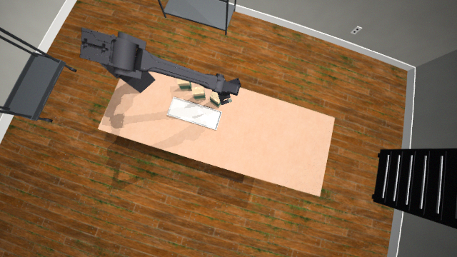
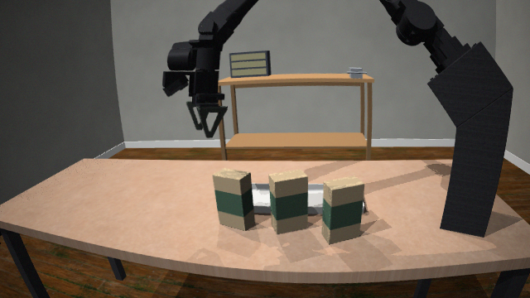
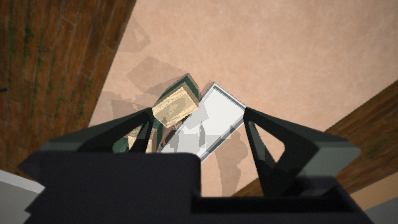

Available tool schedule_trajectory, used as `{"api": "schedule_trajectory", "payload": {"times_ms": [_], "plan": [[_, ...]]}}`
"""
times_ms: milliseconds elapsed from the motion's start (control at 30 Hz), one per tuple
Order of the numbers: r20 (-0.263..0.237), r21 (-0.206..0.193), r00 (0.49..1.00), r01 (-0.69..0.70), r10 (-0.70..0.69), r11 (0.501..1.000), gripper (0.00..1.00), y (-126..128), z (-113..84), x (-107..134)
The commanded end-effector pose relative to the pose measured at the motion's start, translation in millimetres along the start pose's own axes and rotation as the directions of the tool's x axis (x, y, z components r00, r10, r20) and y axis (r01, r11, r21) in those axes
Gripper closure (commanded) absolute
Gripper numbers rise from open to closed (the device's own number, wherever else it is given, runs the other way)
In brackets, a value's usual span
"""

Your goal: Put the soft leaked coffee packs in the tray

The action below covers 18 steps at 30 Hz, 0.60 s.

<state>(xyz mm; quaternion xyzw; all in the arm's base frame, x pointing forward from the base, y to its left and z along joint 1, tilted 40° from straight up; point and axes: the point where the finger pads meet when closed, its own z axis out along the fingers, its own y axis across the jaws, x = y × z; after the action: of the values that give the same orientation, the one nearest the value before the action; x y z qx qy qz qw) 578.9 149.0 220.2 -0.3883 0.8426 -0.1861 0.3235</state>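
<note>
Three tan coffee packs with green bands stand in a row on the table in the exterior view: the left pack (image 2: 233,199), the middle pack (image 2: 288,201) and the right pack (image 2: 343,209). The white tray (image 2: 308,198) lies just behind them and holds nothing. From above, the packs (image 1: 198,93) stand beside the tray (image 1: 194,113). My gripper (image 2: 205,120) is open and empty, high above the table near the left pack (image 1: 215,99). The wrist view shows one pack top (image 3: 174,106) by the left finger, and the tray (image 3: 210,122) between the fingers.
The arm's dark base (image 2: 476,149) stands on the table at the right in the exterior view. A wooden shelf unit (image 2: 296,112) stands behind the table. The table edge (image 3: 115,70) runs close to the packs.
</note>
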Motion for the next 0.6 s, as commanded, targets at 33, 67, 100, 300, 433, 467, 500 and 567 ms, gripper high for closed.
{"api": "schedule_trajectory", "payload": {"times_ms": [33, 67, 100, 300, 433, 467, 500, 567], "plan": [[0.074, 0.056, 0.987, -0.150, 0.145, 0.987, 0.00, -33.3, -22.3, -4.4], [0.077, 0.057, 0.986, -0.154, 0.150, 0.986, 0.00, -34.5, -23.0, -4.4], [0.151, 0.078, 0.959, -0.254, 0.241, 0.964, 0.00, -59.2, -39.9, -3.9], [0.294, 0.094, 0.876, -0.424, 0.382, 0.901, 0.00, -103.5, -75.8, -0.3], [0.401, 0.086, 0.793, -0.532, 0.459, 0.842, 0.00, -133.9, -105.8, 4.5], [0.428, 0.082, 0.768, -0.557, 0.476, 0.826, 0.00, -141.6, -114.2, 6.1], [0.456, 0.076, 0.742, -0.582, 0.491, 0.809, 0.00, -149.2, -123.0, 7.8], [0.461, 0.075, 0.737, -0.587, 0.494, 0.806, 0.00, -150.6, -124.6, 8.1]]}}
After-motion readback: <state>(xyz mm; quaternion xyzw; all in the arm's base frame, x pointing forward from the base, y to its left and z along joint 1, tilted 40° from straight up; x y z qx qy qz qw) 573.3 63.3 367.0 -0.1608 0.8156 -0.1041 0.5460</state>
